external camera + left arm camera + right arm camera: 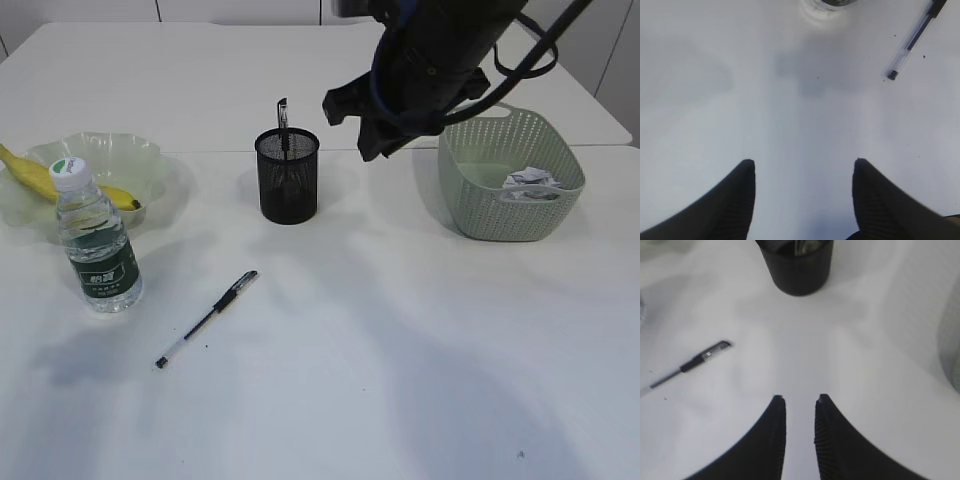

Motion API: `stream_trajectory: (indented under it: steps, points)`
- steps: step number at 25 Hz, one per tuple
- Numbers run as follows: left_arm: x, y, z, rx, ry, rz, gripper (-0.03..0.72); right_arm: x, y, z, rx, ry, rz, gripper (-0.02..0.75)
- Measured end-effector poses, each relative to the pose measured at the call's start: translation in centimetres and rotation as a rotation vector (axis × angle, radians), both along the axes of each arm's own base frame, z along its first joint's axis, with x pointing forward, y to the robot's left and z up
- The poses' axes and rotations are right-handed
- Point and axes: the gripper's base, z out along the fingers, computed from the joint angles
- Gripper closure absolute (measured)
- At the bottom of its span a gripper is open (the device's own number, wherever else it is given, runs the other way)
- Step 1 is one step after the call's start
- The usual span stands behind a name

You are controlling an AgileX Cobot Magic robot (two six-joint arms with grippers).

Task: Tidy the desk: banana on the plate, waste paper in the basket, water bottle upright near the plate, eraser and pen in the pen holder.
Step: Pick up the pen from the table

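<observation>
Right gripper (pixel 800 399) raised above the desk (pixel 400 380), jaws narrowly apart, nothing between them. Ahead of it, the black mesh pen holder (pixel 797 267); to the left of it, flat on the desk, the pen (pixel 690 364); at the right edge, blurred, the basket (pixel 510 175) with waste paper (pixel 530 183) inside.

Left gripper (pixel 802 167) with jaws wide apart, empty, over bare desk. Ahead and right, the pen; straight ahead, the base of the upright water bottle (pixel 95 240). Beyond the bottle, banana (pixel 45 180) on the green plate (pixel 110 160).
</observation>
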Motion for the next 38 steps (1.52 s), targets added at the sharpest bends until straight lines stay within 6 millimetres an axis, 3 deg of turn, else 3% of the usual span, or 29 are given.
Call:
stream_trajectory:
  steps: [6,14,18,22,28,38]
  points:
    - [0.0,0.0,0.0,0.0,-0.006,0.001,0.257,0.0,-2.1,-0.5,-0.114,0.068,-0.046,0.561]
    - [0.2,-0.1,0.1,-0.009,-0.02,0.007,0.257,0.8,-9.0,-0.1,-0.136,0.118,-0.211,0.498]
    - [0.3,-0.2,0.1,-0.026,-0.029,0.015,0.257,-1.2,-12.3,0.3,-0.127,0.095,-0.282,0.493]
    - [0.3,-0.2,0.2,-0.032,-0.032,0.018,0.257,-4.4,-14.7,-0.8,-0.112,0.096,-0.337,0.493]
    - [0.3,-0.6,0.2,-0.021,-0.039,-0.032,0.257,-8.1,-15.5,-1.2,-0.114,0.089,-0.348,0.492]
    - [0.1,-5.6,0.5,-0.026,-0.142,-0.249,0.257,-9.0,-15.9,-1.0,-0.168,0.122,-0.341,0.492]
